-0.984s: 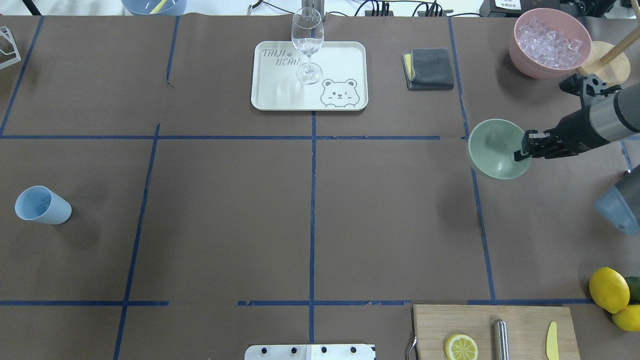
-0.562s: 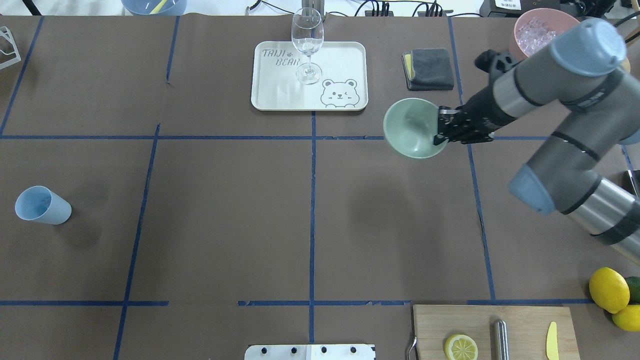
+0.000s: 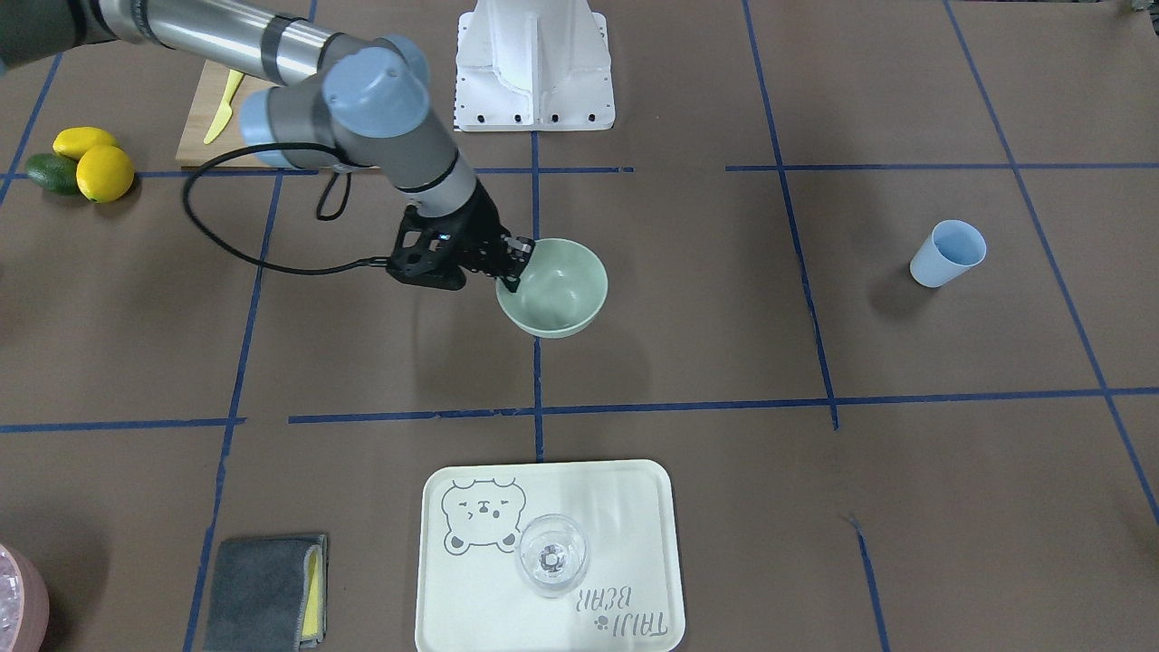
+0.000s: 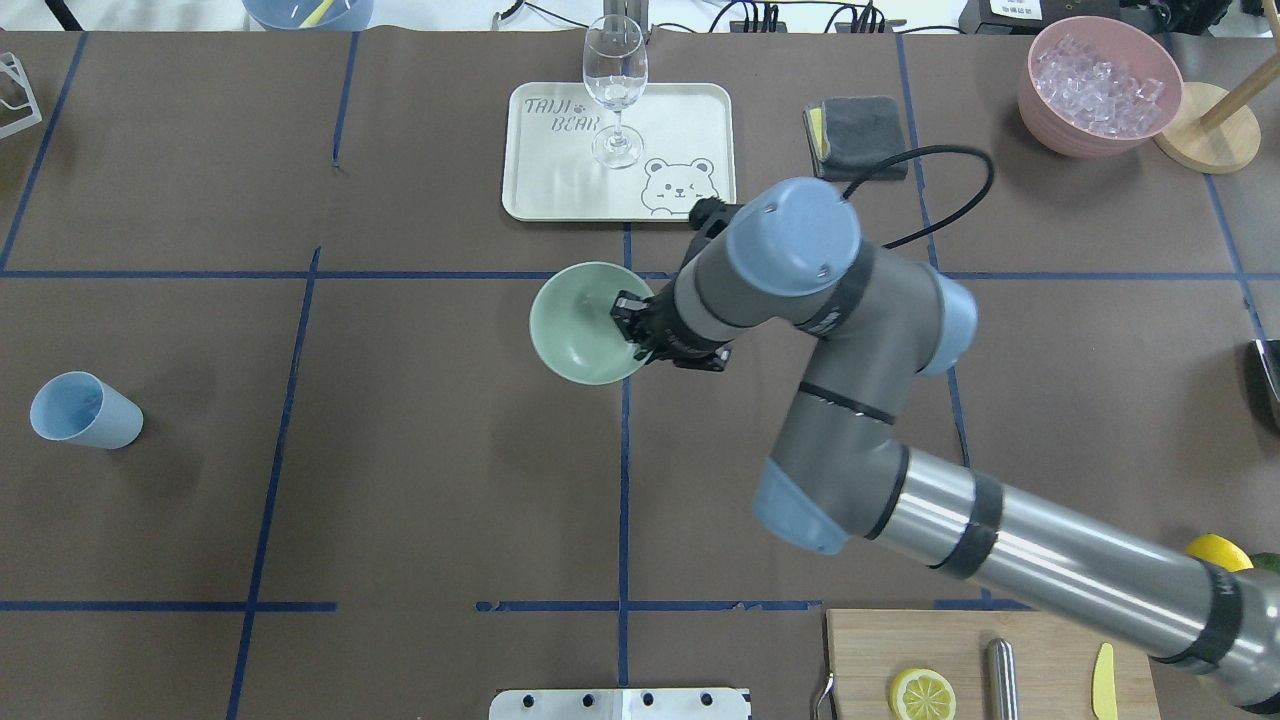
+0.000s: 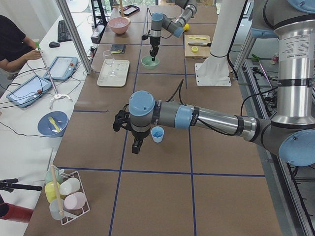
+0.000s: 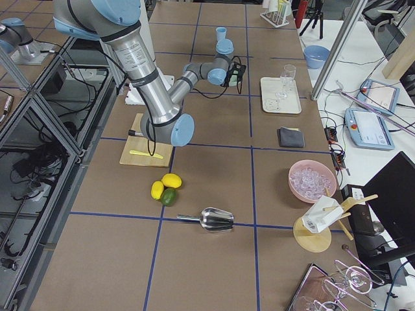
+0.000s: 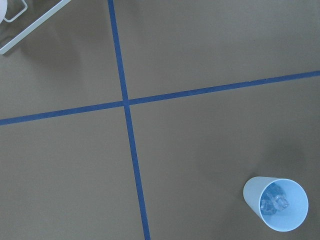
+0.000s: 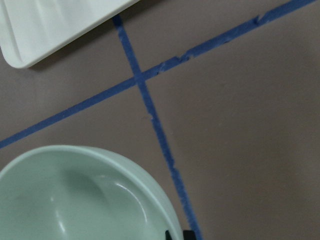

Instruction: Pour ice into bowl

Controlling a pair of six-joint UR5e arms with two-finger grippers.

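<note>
2 arms are out over the table (image 4: 400, 500), and the right one has the action: the right gripper (image 4: 632, 322) is clamped tight on the rim of the bowl (image 4: 578, 325), gripping the side nearest its own arm. The bowl is pale green, glossy and bare inside, and it is at the middle of the table, right by the crossing of the blue tape lines and just on the robot's side of the tray (image 4: 680, 120). Its base is clear of the table.

Over by the table's left edge stands the blue cup (image 4: 85, 410), upright, and the left wrist camera looks straight down into it: the ice (image 7: 274, 202), a few clear cubes, lies at its bottom. The left gripper (image 5: 136, 147) hangs just beside that cup in the side view; how far its fingers are parted, I cannot tell.

At the far right corner, a pink tub (image 4: 1040, 100) is heaped with more cubes.
</note>
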